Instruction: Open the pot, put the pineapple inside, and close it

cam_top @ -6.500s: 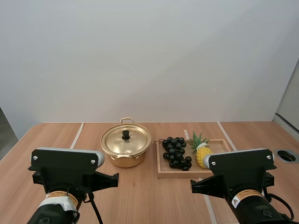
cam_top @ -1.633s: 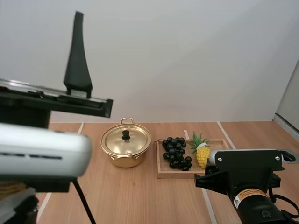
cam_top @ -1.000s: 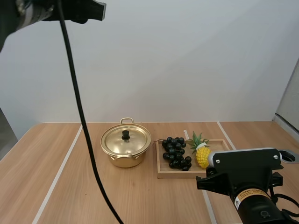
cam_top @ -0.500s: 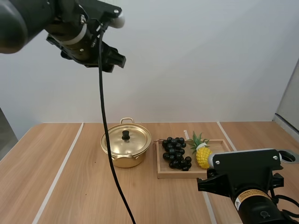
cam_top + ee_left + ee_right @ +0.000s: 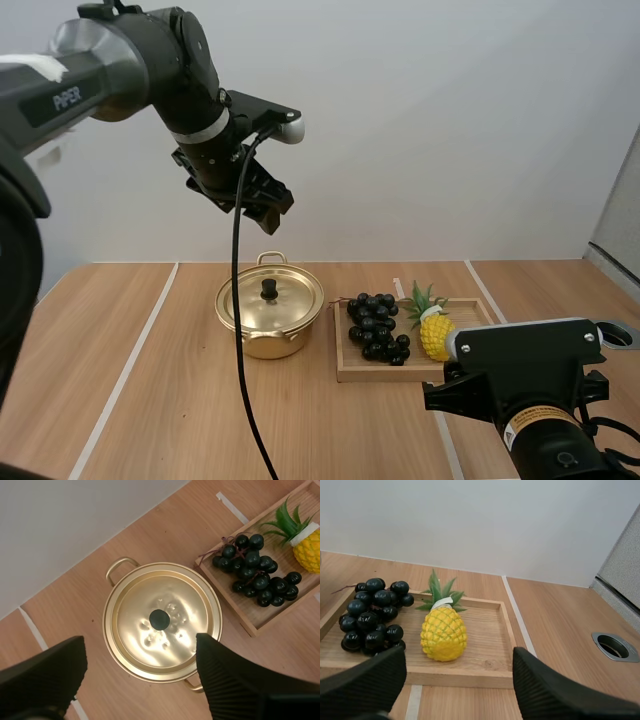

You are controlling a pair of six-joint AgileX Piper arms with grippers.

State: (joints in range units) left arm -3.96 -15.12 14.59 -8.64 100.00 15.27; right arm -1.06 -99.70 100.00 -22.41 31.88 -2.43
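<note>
A gold pot (image 5: 270, 318) stands on the table with its lid (image 5: 162, 620) on, a black knob (image 5: 159, 619) at the lid's middle. My left gripper (image 5: 135, 680) hangs high over the pot, open, its fingers (image 5: 227, 680) wide apart and nothing between them; in the high view the left gripper (image 5: 262, 205) is well above the lid. A yellow pineapple (image 5: 443, 632) lies on the wooden tray (image 5: 485, 677) to the right of the pot. My right gripper (image 5: 457, 690) is open, low and just short of the tray's near rim, facing the pineapple (image 5: 435, 333).
A bunch of dark grapes (image 5: 377, 327) lies on the tray between the pot and the pineapple. A round metal-rimmed hole (image 5: 615, 646) sits in the table to the right of the tray. White tape lines (image 5: 125, 370) run along the tabletop.
My left arm has swung up and to the right, from low at the lower left to above the pot. The right arm, the pot and the tray have stayed put.
</note>
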